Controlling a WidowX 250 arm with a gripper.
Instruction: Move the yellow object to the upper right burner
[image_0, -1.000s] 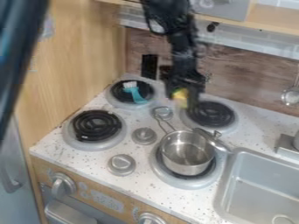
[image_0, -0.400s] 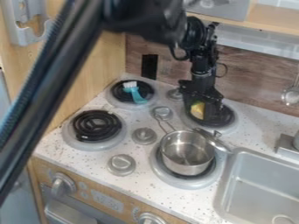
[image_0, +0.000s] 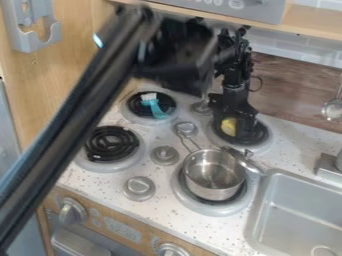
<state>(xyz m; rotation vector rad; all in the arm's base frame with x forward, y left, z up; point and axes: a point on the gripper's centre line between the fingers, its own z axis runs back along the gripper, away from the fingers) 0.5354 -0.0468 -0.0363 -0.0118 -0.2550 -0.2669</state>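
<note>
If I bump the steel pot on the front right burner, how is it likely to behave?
The pot should be stiff, judging by its shiny metal wall. It looks empty, so it is probably light for its size and easily shoved. Standing upright on the burner, it would more likely slide than roll, though a push near its rim might tip it.

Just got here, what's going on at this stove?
The black robot arm's two-finger gripper holds a small yellow object at the black coil burner on the upper right. Whether the object touches the coils, I can't tell. A shiny metal pot sits on the lower right burner, and a teal brush lies on the upper left one.
</note>
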